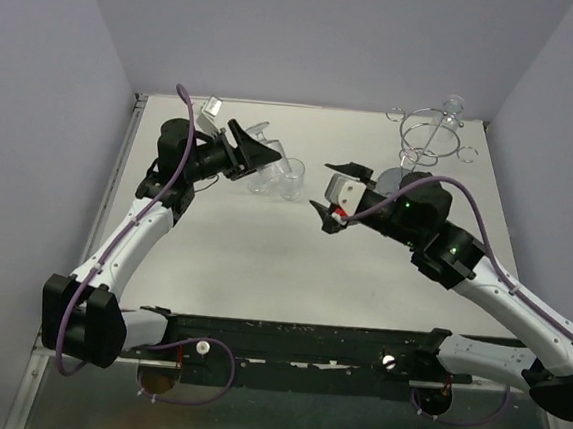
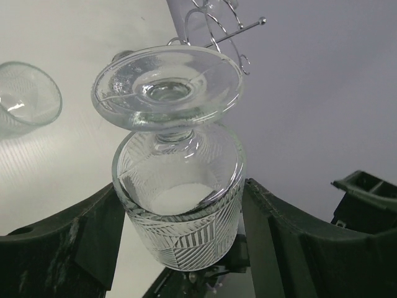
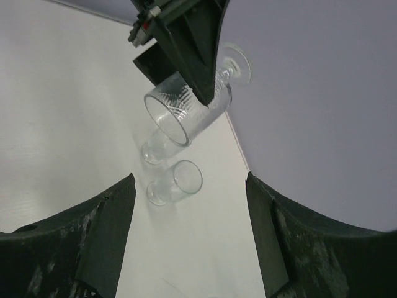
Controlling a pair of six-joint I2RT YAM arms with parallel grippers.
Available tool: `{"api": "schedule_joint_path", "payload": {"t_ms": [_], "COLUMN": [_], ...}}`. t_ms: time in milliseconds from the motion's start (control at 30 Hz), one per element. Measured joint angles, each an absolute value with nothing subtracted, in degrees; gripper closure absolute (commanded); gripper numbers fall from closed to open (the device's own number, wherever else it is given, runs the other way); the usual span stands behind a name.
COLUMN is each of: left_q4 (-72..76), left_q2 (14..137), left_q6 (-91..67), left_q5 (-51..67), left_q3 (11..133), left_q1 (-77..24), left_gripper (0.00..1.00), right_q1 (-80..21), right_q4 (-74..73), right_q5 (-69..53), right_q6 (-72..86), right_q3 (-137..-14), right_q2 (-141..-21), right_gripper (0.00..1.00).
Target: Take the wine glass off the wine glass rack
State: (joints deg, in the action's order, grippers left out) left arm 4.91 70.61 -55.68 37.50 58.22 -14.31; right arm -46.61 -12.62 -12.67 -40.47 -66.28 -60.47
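My left gripper is shut on a clear, cut-pattern wine glass and holds it in the air, tilted, with its round foot toward my wrist. The fingers press on both sides of the bowl. The right wrist view shows the same glass in the left fingers above the table. The chrome wire wine glass rack stands at the back right, well apart from the held glass; its hooks show in the left wrist view. My right gripper is open and empty at mid table, facing the left gripper.
Two clear glasses stand on the white table below the left gripper; the right wrist view shows them as well. One glass bowl is at the left in the left wrist view. Grey walls close the back and sides.
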Motion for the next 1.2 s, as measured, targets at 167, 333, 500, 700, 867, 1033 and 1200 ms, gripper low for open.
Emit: {"api": "schedule_joint_path", "payload": {"t_ms": [167, 333, 500, 700, 867, 1033, 1200], "left_q4": [8.2, 9.2, 7.5, 7.5, 7.5, 7.2, 7.1], "left_q2": [70.5, 70.1, 67.8, 63.1, 61.5, 61.3, 61.1], "left_q6": [-65.0, -72.8, -75.9, -76.9, -77.0, -77.2, -77.6], "left_q5": [40.0, 40.0, 39.9, 39.9, 39.8, 39.7, 39.7], "left_q3": [52.9, 47.1, 45.2, 45.2, 45.2, 45.2, 45.2], "left_q1": [-10.1, -5.3, -3.6, -2.1, -1.5, -1.0, -0.9], "left_gripper": [1.0, 1.0, 1.0, 1.0, 1.0, 1.0, 1.0], "right_q1": [-54.1, -57.1, -57.3, -57.4, -57.4, -57.4, -57.4], "right_q4": [-4.5, 2.6, 7.2, 10.5, 12.9, 15.4, 18.2], "right_q5": [-7.2, -2.9, -0.4, -0.1, -0.1, 0.0, 0.9], "right_q6": [-44.5, -46.6, -48.1, -47.9, -47.4, -46.7, -45.3], "right_q3": [-64.1, -64.1, -64.1, -64.2, -64.9, -67.5, -70.3], "right_q2": [-64.4, -71.2, -75.4, -78.8, -82.9, -86.9, -89.5], "right_gripper": [0.25, 0.26, 0.28, 0.4, 0.4, 0.4, 0.41]}}
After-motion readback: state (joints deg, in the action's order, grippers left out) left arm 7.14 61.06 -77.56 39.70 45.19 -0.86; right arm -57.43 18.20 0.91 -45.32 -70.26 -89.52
